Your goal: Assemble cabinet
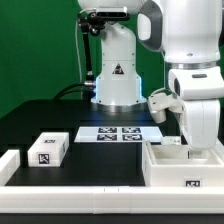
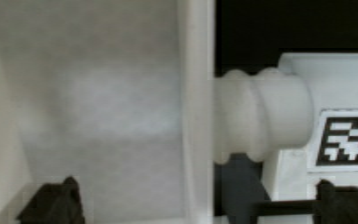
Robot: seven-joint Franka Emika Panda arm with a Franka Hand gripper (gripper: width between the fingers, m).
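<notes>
My arm hung straight down over the cabinet at five o'clock, gripper spread wide by its wall. A tagged block sat at eight o'clock to the left of the marker board.

A robotics lab is shown: a white robot arm is set at the back of a black table, and a plain green screen is hung behind it. Square black-and-white tags are seen on the marker board, on the white cabinet and on a small white block laid out on the table.
</notes>
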